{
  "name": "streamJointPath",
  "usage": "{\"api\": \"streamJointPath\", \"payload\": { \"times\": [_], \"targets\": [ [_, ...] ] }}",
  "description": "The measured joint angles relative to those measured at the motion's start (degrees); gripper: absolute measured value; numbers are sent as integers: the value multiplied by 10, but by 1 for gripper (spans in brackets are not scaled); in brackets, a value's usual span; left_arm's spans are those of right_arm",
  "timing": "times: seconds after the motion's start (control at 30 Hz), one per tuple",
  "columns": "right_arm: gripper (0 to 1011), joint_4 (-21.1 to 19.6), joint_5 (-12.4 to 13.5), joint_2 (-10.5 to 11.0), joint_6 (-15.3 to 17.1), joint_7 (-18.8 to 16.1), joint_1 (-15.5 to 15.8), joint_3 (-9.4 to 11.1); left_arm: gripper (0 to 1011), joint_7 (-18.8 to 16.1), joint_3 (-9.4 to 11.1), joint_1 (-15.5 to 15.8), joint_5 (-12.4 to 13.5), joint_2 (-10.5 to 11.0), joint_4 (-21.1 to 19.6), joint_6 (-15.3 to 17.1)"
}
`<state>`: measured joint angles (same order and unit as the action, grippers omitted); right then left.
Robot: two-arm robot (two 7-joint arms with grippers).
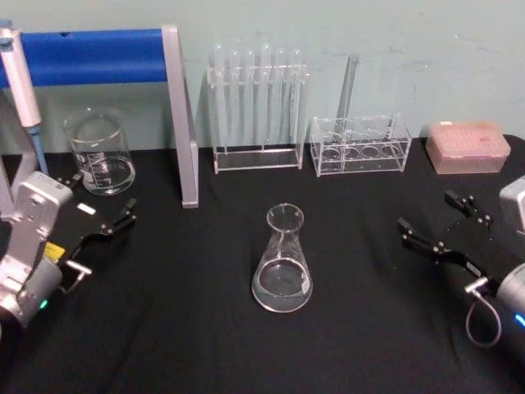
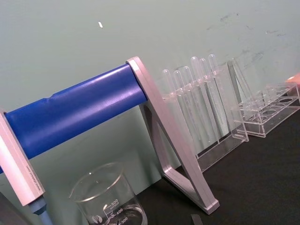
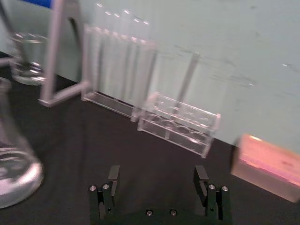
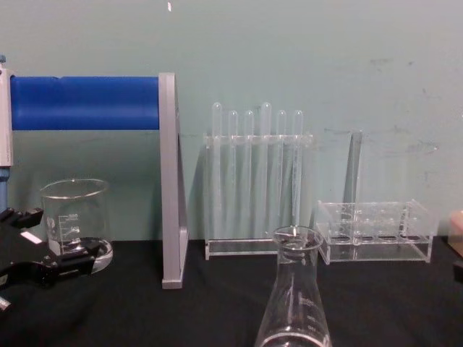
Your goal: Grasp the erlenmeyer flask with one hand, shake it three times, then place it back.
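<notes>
Lab bench: test tube rack (image 1: 256,115), graduated beaker (image 1: 100,156), erlenmeyer flask (image 1: 282,267), pink tip box (image 1: 467,148), pipette (image 1: 18,78) by blue-barred stand (image 1: 90,56), black tabletop (image 1: 189,328).

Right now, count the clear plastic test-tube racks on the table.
2. The tall clear rack stands behind the conical glass flask; the low clear rack sits to its right.

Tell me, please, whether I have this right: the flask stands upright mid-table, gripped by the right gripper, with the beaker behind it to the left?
Not quite: the right gripper is open and apart from the flask, off to its right, as the head view shows. The rest holds: upright mid-table, beaker behind left, by the open left gripper.
</notes>
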<state>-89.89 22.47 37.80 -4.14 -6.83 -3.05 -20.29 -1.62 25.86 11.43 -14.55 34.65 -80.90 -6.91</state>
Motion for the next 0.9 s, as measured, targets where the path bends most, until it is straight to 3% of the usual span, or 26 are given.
{"api": "streamJointPath", "payload": {
  "times": [0.23,0.4,0.67,0.9],
  "targets": [
    [1002,-68,51,28,0,-63,59,24,1001,0,0,0,0,0,0,0],
    [1002,-101,74,40,-3,-103,83,29,1001,0,0,0,0,0,0,0],
    [1003,-125,87,40,-5,-163,90,21,1001,0,0,0,0,0,0,0],
    [1002,-121,85,23,4,-194,75,6,1001,0,0,0,0,0,0,0]
  ]
}}
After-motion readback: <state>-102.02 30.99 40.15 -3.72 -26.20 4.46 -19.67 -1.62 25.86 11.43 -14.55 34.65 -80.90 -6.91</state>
